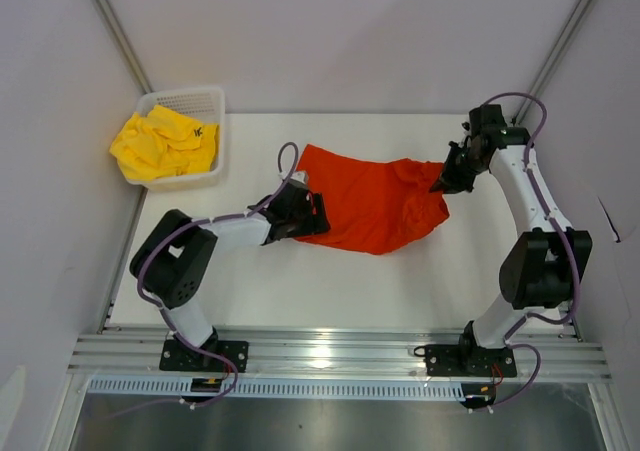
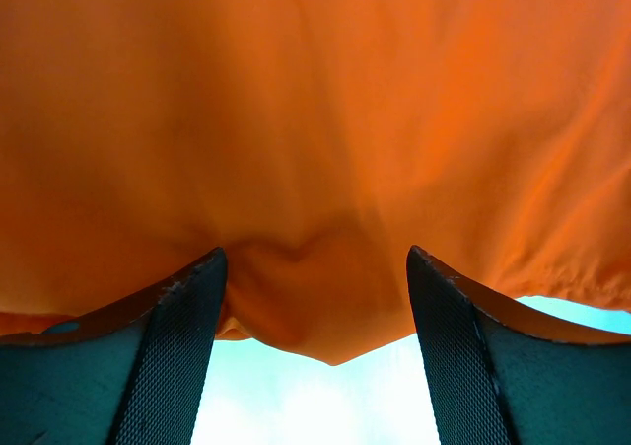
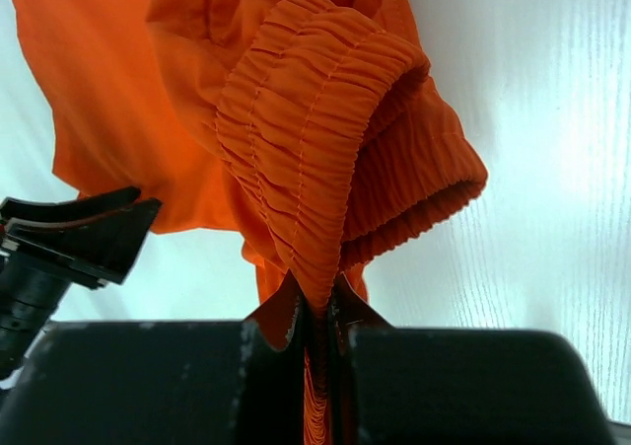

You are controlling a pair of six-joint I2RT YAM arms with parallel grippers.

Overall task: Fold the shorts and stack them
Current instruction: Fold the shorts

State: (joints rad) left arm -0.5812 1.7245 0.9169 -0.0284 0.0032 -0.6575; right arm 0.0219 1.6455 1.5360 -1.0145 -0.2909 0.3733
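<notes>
The orange-red shorts [image 1: 372, 207] lie spread across the middle of the white table. At their left edge sits my left gripper [image 1: 313, 215], open. In the left wrist view its two fingers stand wide apart and a fold of the shorts' hem [image 2: 315, 307] hangs between them, with my left gripper [image 2: 315, 254] not closed on it. My right gripper [image 1: 443, 182] is shut on the shorts' ribbed waistband [image 3: 306, 139], pinched at my right gripper [image 3: 315, 305] and lifted well clear of the table at the right end. The yellow shorts [image 1: 165, 143] lie crumpled in the basket.
A white mesh basket [image 1: 196, 98] stands at the table's back left corner. The left gripper's fingers [image 3: 84, 230] show at the left of the right wrist view. Grey walls enclose the table on three sides; a metal rail [image 1: 330, 353] runs along the near edge.
</notes>
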